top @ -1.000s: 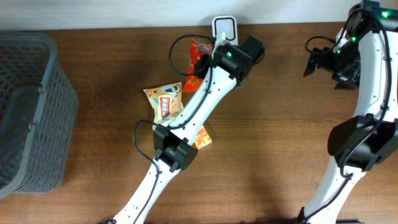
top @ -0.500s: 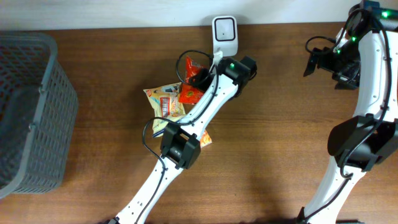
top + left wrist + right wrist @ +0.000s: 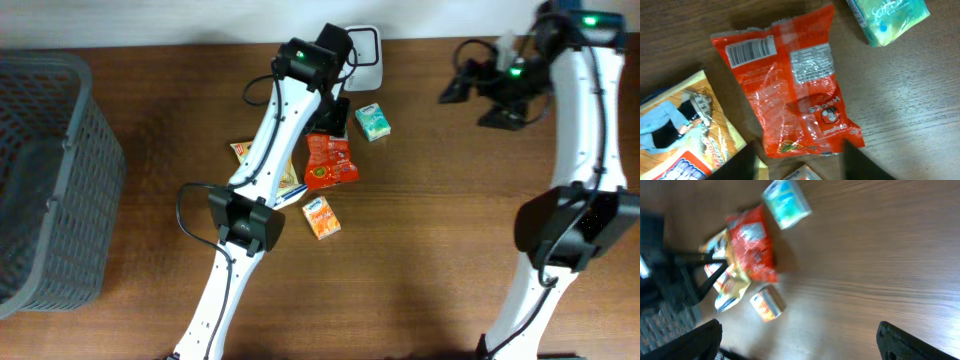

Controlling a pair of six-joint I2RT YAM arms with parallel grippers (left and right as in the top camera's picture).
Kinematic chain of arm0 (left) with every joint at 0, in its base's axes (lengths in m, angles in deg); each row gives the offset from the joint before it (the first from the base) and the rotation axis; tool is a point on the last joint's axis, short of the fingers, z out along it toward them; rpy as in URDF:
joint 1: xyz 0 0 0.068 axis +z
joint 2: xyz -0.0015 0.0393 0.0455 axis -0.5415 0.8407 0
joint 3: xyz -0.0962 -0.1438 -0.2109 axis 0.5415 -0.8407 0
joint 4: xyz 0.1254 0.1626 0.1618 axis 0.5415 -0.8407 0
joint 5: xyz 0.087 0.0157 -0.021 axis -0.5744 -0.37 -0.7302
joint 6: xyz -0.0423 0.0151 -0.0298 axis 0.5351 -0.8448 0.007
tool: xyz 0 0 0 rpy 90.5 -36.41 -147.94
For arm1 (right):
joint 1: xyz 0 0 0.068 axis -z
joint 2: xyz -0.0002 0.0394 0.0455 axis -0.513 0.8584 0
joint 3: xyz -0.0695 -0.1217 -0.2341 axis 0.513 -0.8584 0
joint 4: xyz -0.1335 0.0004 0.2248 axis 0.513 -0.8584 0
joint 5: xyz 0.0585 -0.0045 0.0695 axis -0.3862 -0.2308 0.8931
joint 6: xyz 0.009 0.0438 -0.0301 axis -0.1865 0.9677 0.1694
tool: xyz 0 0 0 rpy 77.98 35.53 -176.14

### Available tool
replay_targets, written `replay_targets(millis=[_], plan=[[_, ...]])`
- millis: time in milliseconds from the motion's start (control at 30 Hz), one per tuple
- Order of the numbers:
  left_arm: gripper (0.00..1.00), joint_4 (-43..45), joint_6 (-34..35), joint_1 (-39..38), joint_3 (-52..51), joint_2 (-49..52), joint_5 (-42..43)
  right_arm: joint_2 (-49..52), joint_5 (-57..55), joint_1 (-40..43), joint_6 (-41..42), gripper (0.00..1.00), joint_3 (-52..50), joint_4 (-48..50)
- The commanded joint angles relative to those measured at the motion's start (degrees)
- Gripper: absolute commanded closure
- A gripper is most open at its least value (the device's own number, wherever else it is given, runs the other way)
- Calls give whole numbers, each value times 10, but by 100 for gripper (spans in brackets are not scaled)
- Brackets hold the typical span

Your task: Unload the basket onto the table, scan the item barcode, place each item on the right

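red snack packet (image 3: pixel 328 160) lies flat near the table's (image 3: pixel 450 250) back edge, barcode (image 3: pixel 751 51) up, under the left gripper's (image 3: pixel 796 162) parted, empty fingers. right gripper (image 3: pixel 800 340) gapes too. pinch a side seam, keep the barcode uncovered, tilt it toward the scanner (image 3: pixel 362 45).

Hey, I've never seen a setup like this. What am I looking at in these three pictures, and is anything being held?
Two robot arms work at a wooden table. One picture looks down from above; the other two come from a camera on each wrist. On the table lie a red snack packet, barcode up, a teal packet, a yellow bag and an orange box. A grey basket stands at the left, a white scanner at the back. The left pincer and the right pincer are both open, holding nothing.
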State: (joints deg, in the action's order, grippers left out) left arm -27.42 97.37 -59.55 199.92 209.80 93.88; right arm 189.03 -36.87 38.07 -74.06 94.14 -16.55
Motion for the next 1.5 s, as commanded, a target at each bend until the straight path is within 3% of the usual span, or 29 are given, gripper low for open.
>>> replay_targets(millis=[0, 133, 300, 567, 733, 833, 867, 900, 967, 1000, 1233, 1467], plan=[[32, -1, -5, 14, 1, -9, 7, -14, -49, -65, 18, 1, 0, -2], [33, -1, -5, 14, 1, -9, 7, -14, -91, -87, 36, 1, 0, 9], [30, -1, -5, 16, 1, -9, 7, 11, -90, -119, 36, 1, -5, 104], [30, -1, 22, 108, 1, -9, -12, 99, 37, -174, 25, 9, -154, 295], [29, -1, 21, 112, 1, -9, -12, 99, 120, -214, 26, 10, -292, 483], [28, -1, 21, 112, 1, -9, -12, 110, 119, -229, 45, 10, -305, 514], [28, -1, 21, 112, 1, -9, -12, 115, 119, -231, 47, 18, -305, 516], [28, -1, 21, 112, 1, -9, -13, 121, 104, -234, 51, 34, -305, 516], [27, -1, 21, 112, 1, -9, -12, 121, 59, -233, 69, 71, -304, 515], [27, -1, 21, 112, 1, -9, -12, 120, 57, -233, 69, 96, -296, 509], [26, -1, 21, 112, 1, -9, -13, 32, -174, -233, 66, 96, -184, 336], [25, -1, 21, 108, 1, -9, -13, -73, -454, -244, 94, 96, -183, 179]])
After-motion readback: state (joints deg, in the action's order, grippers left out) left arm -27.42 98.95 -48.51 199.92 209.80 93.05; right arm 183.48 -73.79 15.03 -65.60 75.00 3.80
